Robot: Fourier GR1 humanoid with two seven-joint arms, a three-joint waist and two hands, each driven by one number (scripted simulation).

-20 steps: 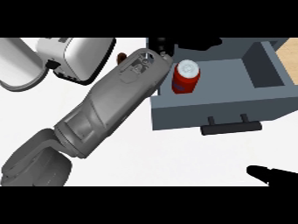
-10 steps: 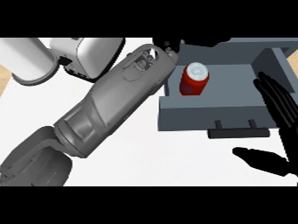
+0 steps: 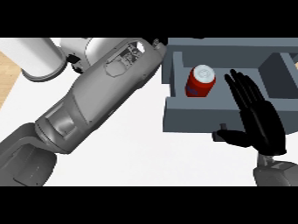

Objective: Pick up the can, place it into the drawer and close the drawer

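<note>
Head view: the red can (image 3: 201, 82) stands upright inside the open grey drawer (image 3: 196, 117), near its left wall, silver top showing. The right hand (image 3: 261, 120) hovers over the drawer's front edge just right of the can, fingers straight and close together, thumb out to the left, holding nothing. The left forearm (image 3: 90, 105) stretches diagonally across the white surface (image 3: 144, 153) toward the drawer's upper left corner; its hand is hidden, so I cannot tell how its fingers stand.
</note>
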